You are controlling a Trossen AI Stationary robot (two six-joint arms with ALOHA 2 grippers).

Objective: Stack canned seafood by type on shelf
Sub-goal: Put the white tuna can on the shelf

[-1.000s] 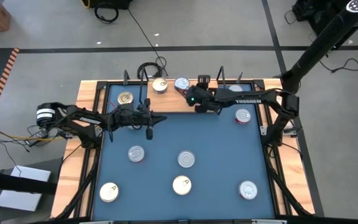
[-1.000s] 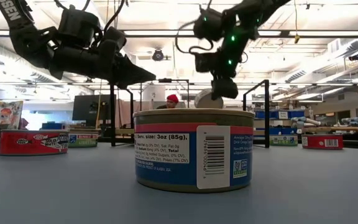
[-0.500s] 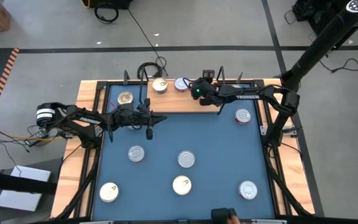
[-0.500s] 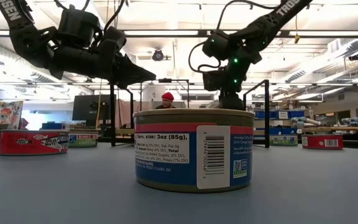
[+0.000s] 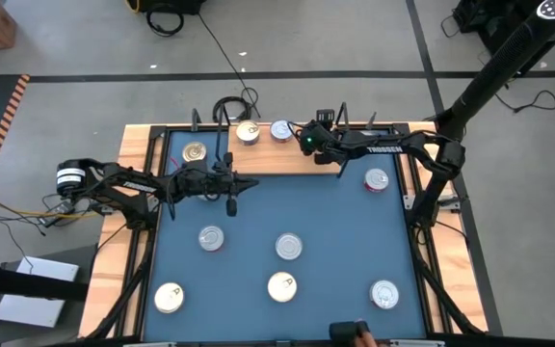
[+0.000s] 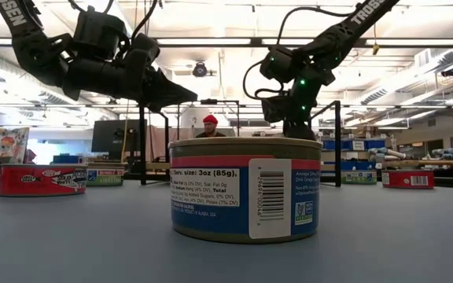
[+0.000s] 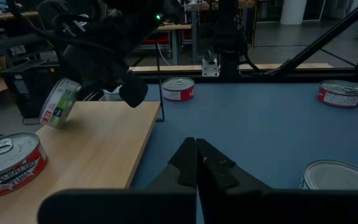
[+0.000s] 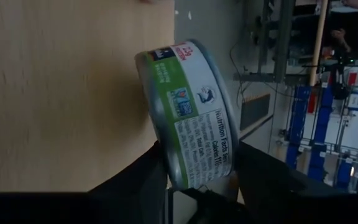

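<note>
Right gripper, fingers loosening around the green-labelled can, has reached the shelf.

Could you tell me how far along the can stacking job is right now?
Done: one can sits on the shelf. In hand: the right claw holds a green-labelled can, tilted, over the shelf's wood. Left: several cans lie scattered on the blue table. The left claw hovers shut and empty.
</note>
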